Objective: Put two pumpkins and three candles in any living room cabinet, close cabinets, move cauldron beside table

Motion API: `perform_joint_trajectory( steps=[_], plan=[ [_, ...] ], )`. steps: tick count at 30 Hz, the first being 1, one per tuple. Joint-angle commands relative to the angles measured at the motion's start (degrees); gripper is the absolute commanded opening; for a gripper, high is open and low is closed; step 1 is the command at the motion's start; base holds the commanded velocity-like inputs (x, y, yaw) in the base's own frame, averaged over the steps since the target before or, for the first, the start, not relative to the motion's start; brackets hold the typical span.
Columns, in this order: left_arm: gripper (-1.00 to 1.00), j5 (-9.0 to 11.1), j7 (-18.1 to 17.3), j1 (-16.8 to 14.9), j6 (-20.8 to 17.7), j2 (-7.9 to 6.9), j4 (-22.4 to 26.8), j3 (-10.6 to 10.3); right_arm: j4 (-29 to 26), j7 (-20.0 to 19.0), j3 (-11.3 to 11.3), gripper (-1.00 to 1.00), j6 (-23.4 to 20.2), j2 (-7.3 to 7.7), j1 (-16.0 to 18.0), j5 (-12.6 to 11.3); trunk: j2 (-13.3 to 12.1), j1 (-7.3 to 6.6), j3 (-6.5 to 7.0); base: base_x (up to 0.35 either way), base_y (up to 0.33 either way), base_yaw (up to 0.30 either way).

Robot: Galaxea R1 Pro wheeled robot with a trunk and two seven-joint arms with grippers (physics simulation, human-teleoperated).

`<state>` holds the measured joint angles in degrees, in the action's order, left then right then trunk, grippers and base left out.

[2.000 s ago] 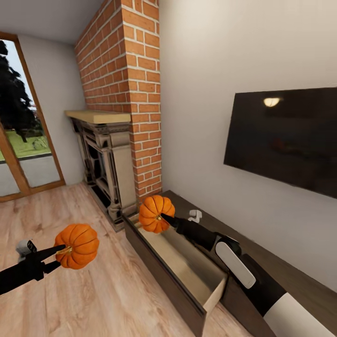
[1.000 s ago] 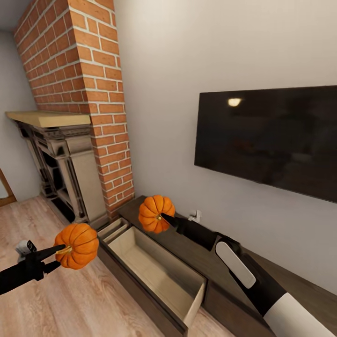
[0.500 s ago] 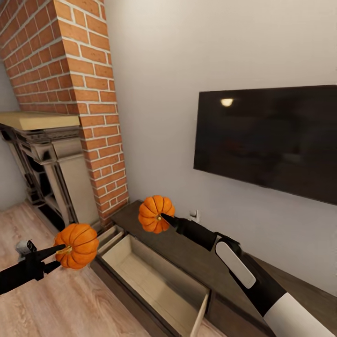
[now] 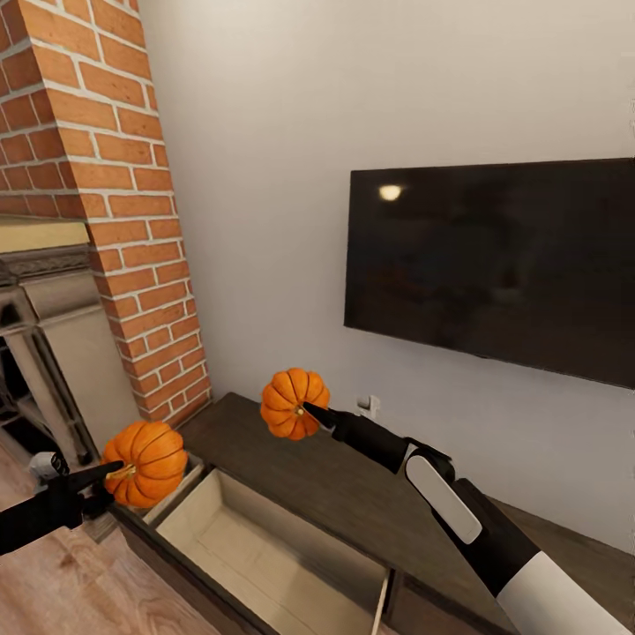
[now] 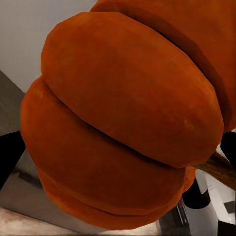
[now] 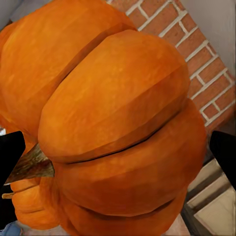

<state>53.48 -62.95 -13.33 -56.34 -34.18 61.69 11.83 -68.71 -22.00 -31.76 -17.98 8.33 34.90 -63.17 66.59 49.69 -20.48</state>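
While no brand, label or readable writing appears on any surface, both claws are plainly loaded. From the head camera, the left gripper (image 4: 113, 474) is pinched on the stem end of one pumpkin (image 4: 146, 464), its dark fingers narrowed to a point against the fruit, which hangs in the air over the near left corner of the open drawer (image 4: 256, 549). The right gripper (image 4: 306, 411) is likewise pressed onto the stem of the second pumpkin (image 4: 295, 403), held out on the end of the black and white right arm (image 4: 459, 511) above the dark-brown top of the cabinet (image 4: 353, 494), near the wall. The two pumpkins are well apart, the right one higher and farther back.

Through the left wrist camera, the ribbed orange skin of its pumpkin (image 5: 123, 113) sits close against the lens, with a brown stem edge at one side and black finger tips showing at the frame's edges. Through the right wrist camera, its pumpkin (image 6: 113, 128) is flanked by a black finger (image 6: 11, 152) on either side, a woody stem poking out beside one of them, and red brick behind.

Below, the drawer stands pulled out, its pale beige inside bare. A black television (image 4: 494, 265) hangs on the off-white wall above the cabinet, a small white wall socket (image 4: 369, 407) beneath it. The brick chimney (image 4: 97, 203) and the fireplace surround (image 4: 53, 353) stand at the left, with wood-plank floor (image 4: 79, 591) in front.
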Motion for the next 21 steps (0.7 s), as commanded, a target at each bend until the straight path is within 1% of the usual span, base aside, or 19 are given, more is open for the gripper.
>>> perform_joint_trajectory(
  steps=[1,6,9,16,21],
  plan=[
    [-1.0,0.57,-0.16,-0.03,-0.53,-0.01,0.01,0.08,-0.02,-0.06,-0.06,-1.0,-0.25,0.02,0.08,-0.82,0.04,0.03,-0.06,0.269,0.175,-0.267],
    [-1.0,0.57,-0.16,-0.03,-0.54,-0.01,0.01,0.08,-0.02,-0.06,-0.06,-1.0,-0.26,0.02,0.08,-0.82,0.04,0.03,-0.06,0.233,0.193,-0.267],
    [-1.0,0.6,-0.16,-0.03,-0.53,-0.01,0.01,0.11,-0.02,-0.06,-0.06,-1.0,-0.27,0.02,0.08,-0.82,0.04,0.03,-0.06,0.091,0.081,-0.218],
    [-1.0,0.63,-0.16,-0.03,-0.57,-0.01,-0.04,0.11,-0.02,-0.04,-0.02,-1.0,-0.28,0.02,0.08,-0.9,0.04,0.03,-0.06,0.04,0.075,-0.042],
    [-1.0,0.64,-0.17,-0.03,-0.56,-0.01,-0.07,0.08,-0.02,-0.04,-0.05,-1.0,-0.3,0.02,0.08,-0.9,0.04,0.03,-0.06,0.078,0.164,-0.166]
  ],
)
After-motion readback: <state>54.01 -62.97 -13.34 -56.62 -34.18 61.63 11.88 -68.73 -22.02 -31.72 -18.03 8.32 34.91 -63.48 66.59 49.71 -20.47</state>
